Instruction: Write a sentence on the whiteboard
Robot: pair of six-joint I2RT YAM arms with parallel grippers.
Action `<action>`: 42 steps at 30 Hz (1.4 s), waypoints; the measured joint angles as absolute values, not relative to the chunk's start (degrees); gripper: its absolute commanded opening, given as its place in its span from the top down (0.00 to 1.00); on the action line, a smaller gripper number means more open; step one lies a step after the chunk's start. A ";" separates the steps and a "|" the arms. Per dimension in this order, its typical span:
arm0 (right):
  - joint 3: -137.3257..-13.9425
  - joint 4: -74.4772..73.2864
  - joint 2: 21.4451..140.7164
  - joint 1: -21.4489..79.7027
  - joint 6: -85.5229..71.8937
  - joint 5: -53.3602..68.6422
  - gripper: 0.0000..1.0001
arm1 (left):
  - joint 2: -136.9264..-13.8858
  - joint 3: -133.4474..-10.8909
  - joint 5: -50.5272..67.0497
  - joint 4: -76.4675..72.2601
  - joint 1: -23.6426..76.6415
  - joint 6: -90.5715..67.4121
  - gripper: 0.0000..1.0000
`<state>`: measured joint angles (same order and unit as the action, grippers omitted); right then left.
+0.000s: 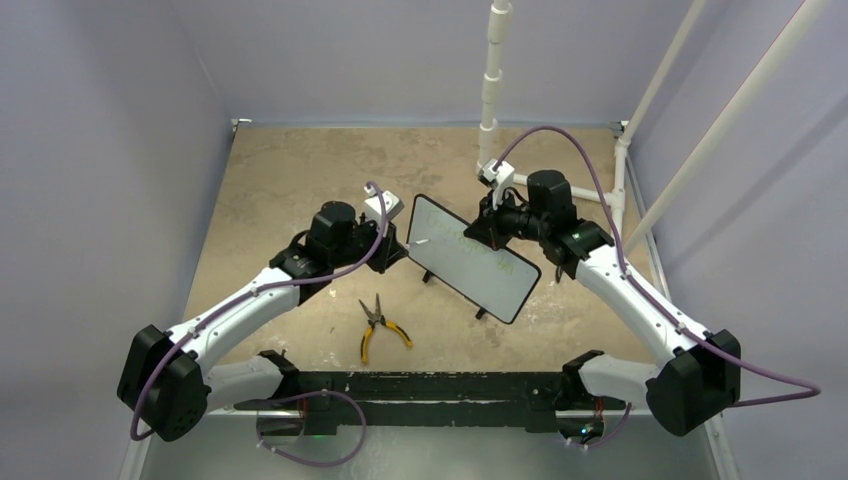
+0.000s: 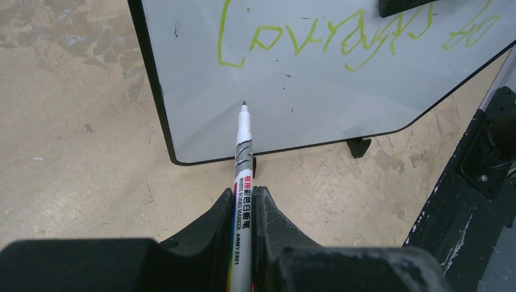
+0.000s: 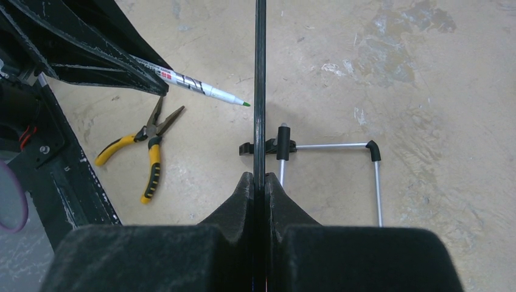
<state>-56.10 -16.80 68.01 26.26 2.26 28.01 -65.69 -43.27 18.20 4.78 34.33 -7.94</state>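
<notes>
Standing whiteboard (image 3: 260, 91) edge-on between right fingers (image 3: 242, 199), marker (image 2: 243, 164) in left fingers (image 2: 214, 228) just beside.

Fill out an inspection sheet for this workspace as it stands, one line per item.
Surface: tan, mottled tabletop, stained in patches.
Job's things: whiteboard upright on its feet; green sentence in one visible row across its upper part; green marker pointed at the blank area below, its tip just short of the board in the right wrist view.
Clutter: yellow-handled pliers lying flat in front of the board.
Hands: left hand shut on the marker; right hand shut on the whiteboard's edge.
Cables: purple cables loop along both arms, off the board.
Surroundings: pale walls; white pipes at the back right.
</notes>
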 measured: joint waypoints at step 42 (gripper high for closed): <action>-35.62 8.34 41.15 26.30 -12.99 18.59 0.02 | -64.93 -43.29 21.10 1.41 33.80 -8.34 1.00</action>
